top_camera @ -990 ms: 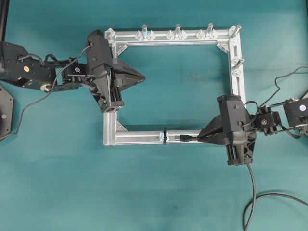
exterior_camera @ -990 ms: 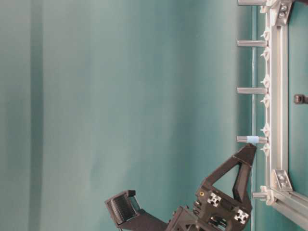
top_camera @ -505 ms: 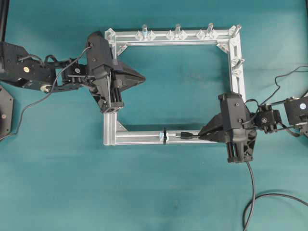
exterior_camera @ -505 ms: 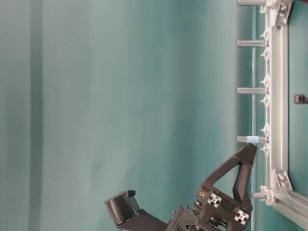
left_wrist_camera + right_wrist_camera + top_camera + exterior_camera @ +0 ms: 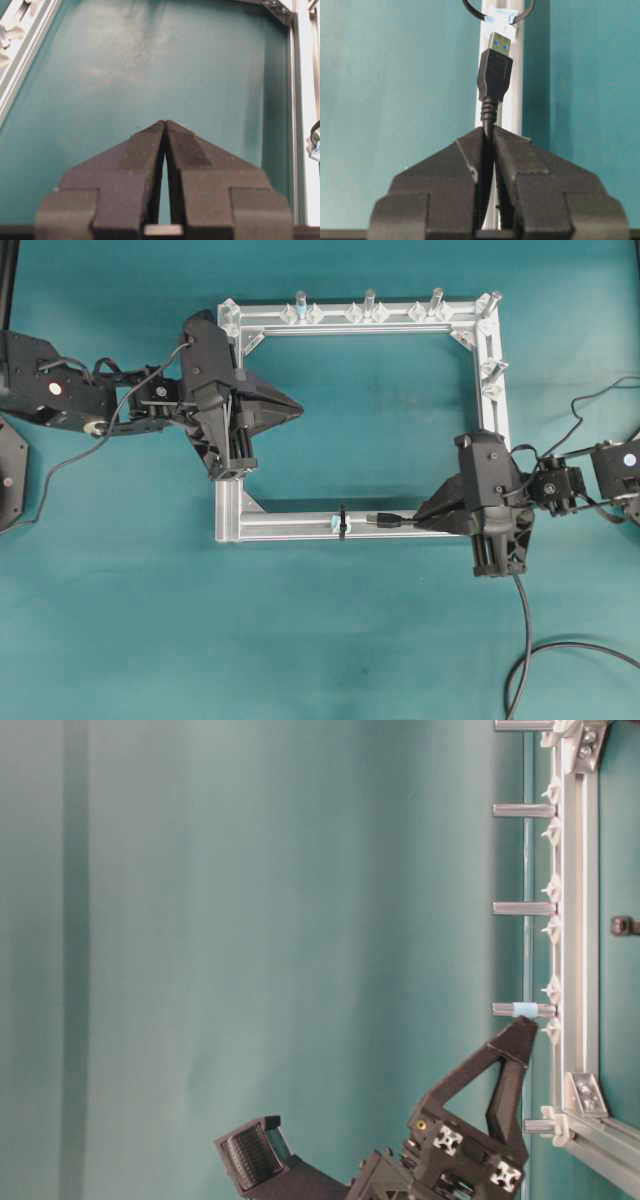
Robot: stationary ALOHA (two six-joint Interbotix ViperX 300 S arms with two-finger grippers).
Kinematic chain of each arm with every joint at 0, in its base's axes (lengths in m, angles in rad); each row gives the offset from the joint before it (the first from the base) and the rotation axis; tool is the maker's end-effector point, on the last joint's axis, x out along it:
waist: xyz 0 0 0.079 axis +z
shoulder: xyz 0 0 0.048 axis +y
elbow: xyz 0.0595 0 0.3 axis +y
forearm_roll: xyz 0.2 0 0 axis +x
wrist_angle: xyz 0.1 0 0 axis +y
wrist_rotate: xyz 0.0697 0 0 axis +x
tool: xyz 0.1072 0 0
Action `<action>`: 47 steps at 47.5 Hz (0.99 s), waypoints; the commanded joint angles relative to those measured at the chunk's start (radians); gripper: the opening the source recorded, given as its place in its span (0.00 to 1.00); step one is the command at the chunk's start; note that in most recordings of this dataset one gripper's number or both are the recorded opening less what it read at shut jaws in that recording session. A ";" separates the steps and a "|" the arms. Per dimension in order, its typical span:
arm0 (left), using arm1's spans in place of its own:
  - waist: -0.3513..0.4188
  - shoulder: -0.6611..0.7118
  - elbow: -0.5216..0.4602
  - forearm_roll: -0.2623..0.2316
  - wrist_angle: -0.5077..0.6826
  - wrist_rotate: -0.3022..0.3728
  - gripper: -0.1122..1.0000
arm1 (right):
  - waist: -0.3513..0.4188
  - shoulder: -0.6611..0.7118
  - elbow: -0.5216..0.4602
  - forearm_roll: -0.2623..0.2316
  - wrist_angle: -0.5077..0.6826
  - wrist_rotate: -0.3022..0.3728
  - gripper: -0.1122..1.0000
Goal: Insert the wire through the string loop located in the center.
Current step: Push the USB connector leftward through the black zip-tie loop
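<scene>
**Plug lined up short of the loop**

Over the near bar of the aluminium frame (image 5: 290,527) I have the right gripper (image 5: 418,516) pinching the wire (image 5: 488,131) just behind its plug (image 5: 495,74), jaws pressed onto the cable. The plug lies along the bar, its silver tip pointing at the string loop (image 5: 342,522) and just short of it in the wrist view; the loop's pale-blue fitting (image 5: 500,17) sits directly ahead. The slack trails off below the gripper onto the table (image 5: 300,640). My left gripper (image 5: 297,405) hangs inside the frame, fingers pressed together, holding nothing.
</scene>
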 commanded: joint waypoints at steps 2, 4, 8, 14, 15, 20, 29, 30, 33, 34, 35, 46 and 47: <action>-0.003 -0.025 -0.011 0.002 -0.003 -0.009 0.10 | -0.003 -0.020 -0.006 -0.002 -0.009 -0.002 0.16; -0.003 -0.025 -0.011 0.002 -0.003 -0.009 0.10 | -0.005 -0.020 -0.005 0.000 -0.009 0.000 0.16; -0.003 -0.025 -0.011 0.003 -0.003 -0.009 0.10 | -0.005 -0.018 -0.005 -0.002 -0.009 -0.002 0.16; -0.005 -0.025 -0.011 0.002 -0.003 -0.009 0.10 | -0.005 -0.018 -0.005 -0.002 -0.015 -0.002 0.16; -0.003 -0.026 -0.011 0.003 -0.003 -0.009 0.10 | -0.005 -0.018 -0.005 -0.002 -0.015 -0.002 0.16; -0.003 -0.025 -0.011 0.002 -0.003 -0.009 0.10 | -0.005 -0.018 -0.008 -0.002 -0.026 -0.002 0.16; -0.003 -0.025 -0.009 0.002 -0.003 -0.009 0.10 | -0.009 0.003 -0.020 -0.002 -0.058 0.000 0.16; -0.003 -0.026 -0.009 0.002 -0.003 -0.009 0.10 | -0.011 0.006 -0.023 -0.002 -0.064 -0.002 0.16; -0.003 -0.025 -0.011 0.002 -0.003 -0.009 0.10 | -0.014 0.021 -0.031 0.000 -0.075 0.000 0.16; -0.003 -0.026 -0.009 0.002 -0.003 -0.009 0.10 | -0.014 0.026 -0.034 -0.002 -0.078 -0.002 0.16; -0.003 -0.025 -0.009 0.002 -0.003 -0.009 0.10 | -0.015 0.031 -0.038 -0.002 -0.081 -0.002 0.16; -0.003 -0.029 -0.008 0.002 -0.003 -0.008 0.10 | -0.018 0.097 -0.098 -0.002 -0.084 -0.002 0.16; -0.003 -0.029 -0.008 0.002 -0.003 -0.008 0.10 | -0.020 0.103 -0.103 -0.002 -0.084 -0.002 0.16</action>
